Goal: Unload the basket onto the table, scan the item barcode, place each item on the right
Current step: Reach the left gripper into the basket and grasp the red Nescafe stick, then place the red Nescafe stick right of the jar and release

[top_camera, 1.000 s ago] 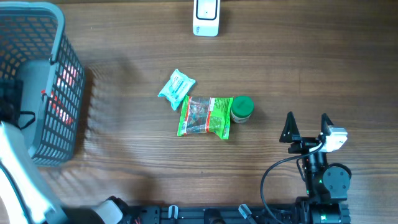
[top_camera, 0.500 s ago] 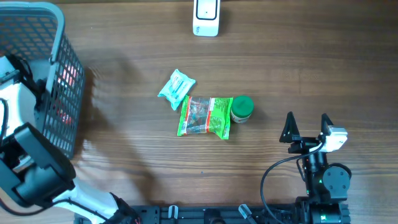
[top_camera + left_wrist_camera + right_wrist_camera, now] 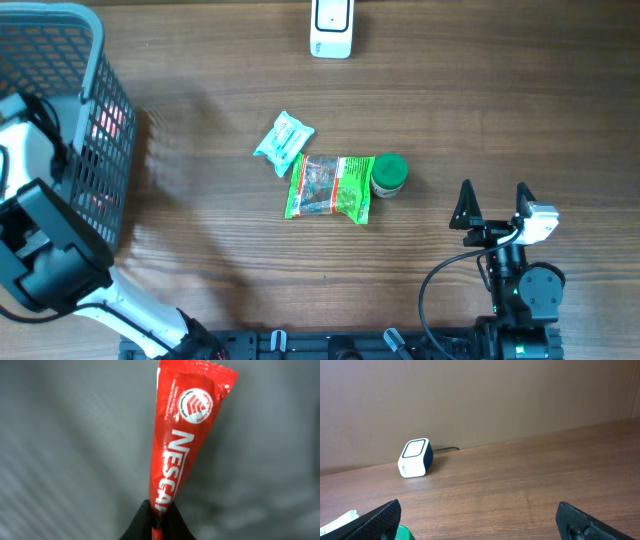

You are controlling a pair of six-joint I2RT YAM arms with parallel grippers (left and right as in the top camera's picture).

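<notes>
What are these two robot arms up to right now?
The left gripper is shut on a red Nescafe sachet, over by the grey plastic mesh basket. The right gripper rests open, holding nothing. The white box-shaped scanner stands at the wooden table's far edge, with no item at it yet.
</notes>
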